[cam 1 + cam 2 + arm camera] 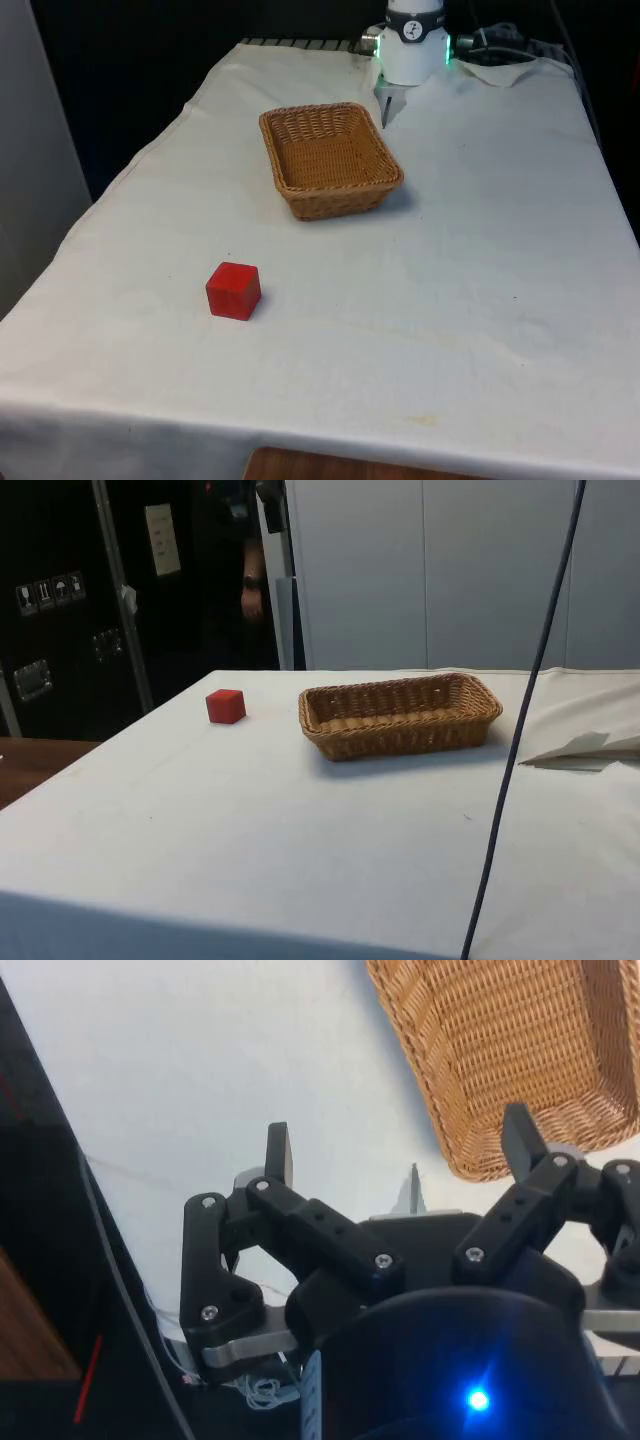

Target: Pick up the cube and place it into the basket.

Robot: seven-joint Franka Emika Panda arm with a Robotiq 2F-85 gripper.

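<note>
My claw (400, 1145) stands wide, both fingers (279, 1152) spread and nothing between them. It hangs near the far end of the table (500, 250), beside the wicker basket (330, 158), whose corner shows past one fingertip in the wrist view. The red cube (234, 290) sits on the white cloth in the lower left of the front view, well apart from the basket and from me, untouched. I judge the task at its opening step: the approach is not yet made. The next move calls for travel past the basket to above the cube, then a descent with the fingers straddling two opposite faces.
</note>
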